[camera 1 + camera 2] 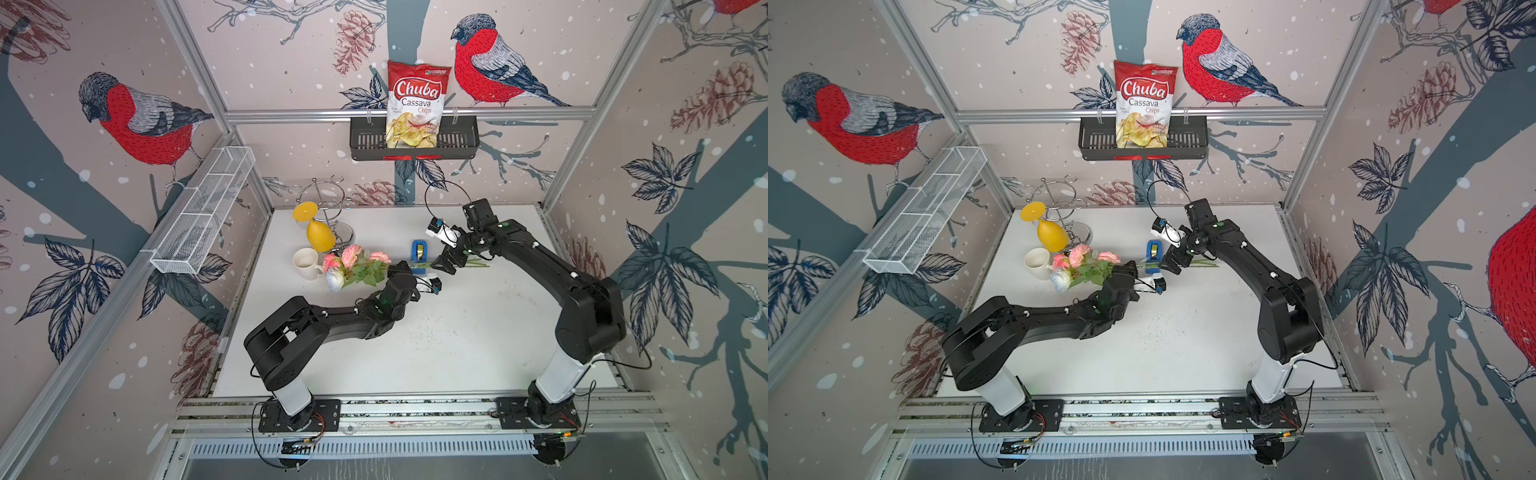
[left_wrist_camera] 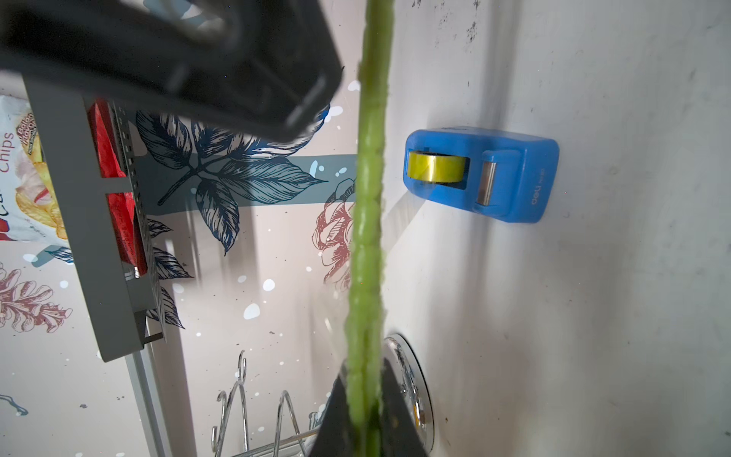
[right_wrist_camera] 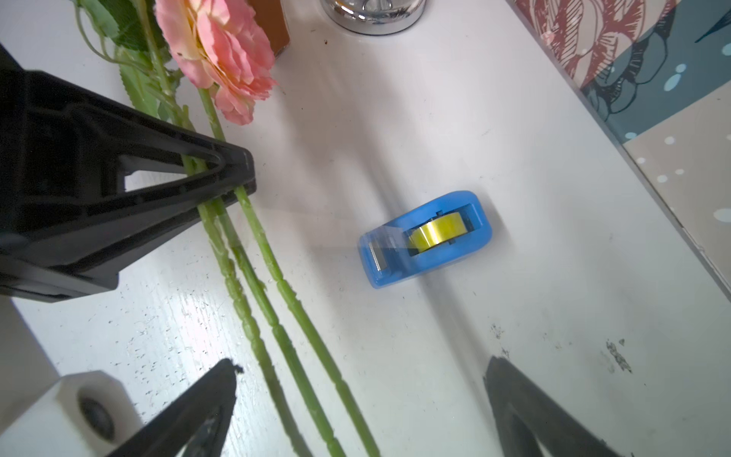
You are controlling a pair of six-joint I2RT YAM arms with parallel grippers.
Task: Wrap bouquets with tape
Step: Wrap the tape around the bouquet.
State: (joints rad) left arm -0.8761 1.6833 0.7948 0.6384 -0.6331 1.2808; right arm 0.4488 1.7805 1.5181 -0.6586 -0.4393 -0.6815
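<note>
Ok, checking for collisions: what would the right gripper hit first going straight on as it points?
Probably the blue tape dispenser, ahead of the open right gripper; depth is unclear, and the bouquet stems cross nearer, off-centre.

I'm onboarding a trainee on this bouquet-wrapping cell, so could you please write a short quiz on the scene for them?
1. What colour is the tape dispenser?
2. True or false: the right gripper is shut on the tape dispenser.
3. The left gripper is clamped on: A) white mug, B) bouquet stems, C) chip bag.

Key: 1 blue; 2 false, its jaws stand open; 3 B.
</note>
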